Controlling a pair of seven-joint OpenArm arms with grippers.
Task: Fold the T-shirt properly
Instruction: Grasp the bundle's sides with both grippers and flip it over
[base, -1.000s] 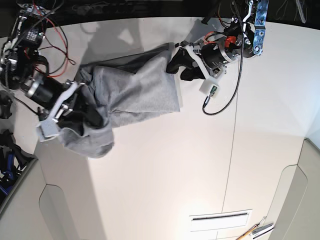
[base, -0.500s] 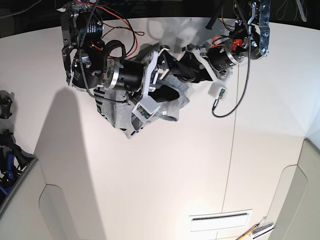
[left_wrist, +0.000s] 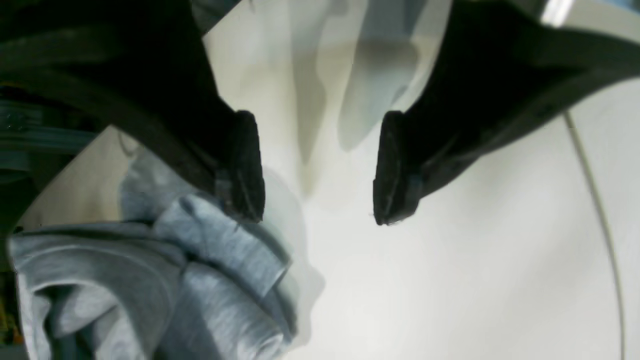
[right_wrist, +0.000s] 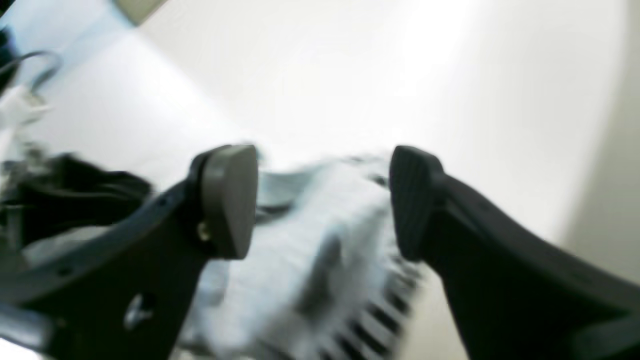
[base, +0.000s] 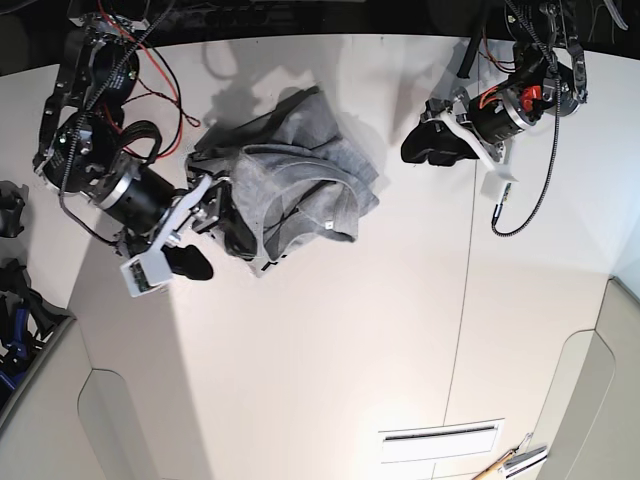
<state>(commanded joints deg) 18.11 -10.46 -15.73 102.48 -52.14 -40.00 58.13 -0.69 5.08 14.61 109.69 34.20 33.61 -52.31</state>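
At the table's (base: 330, 380) eleven o'clock lay the bunched T-shirt (base: 300, 190), touching the gaping, empty right gripper (base: 215, 225) at its eight o'clock; the left gripper (base: 425, 145), also gaping and empty, stood well apart at three o'clock.

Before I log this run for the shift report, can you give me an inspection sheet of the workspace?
Surface: white table, a seam running down its right part.
Job's things: grey T-shirt lies crumpled in a heap, not folded.
Clutter: slotted plate near the bottom edge.
Grippers: left gripper open, beside the shirt, holding nothing; right gripper open over the shirt.
Cables: black cable hangs from the left arm; red wires on the right arm.
Surroundings: black gripper parts and a blue item at the left edge; a wooden stick at the bottom right.
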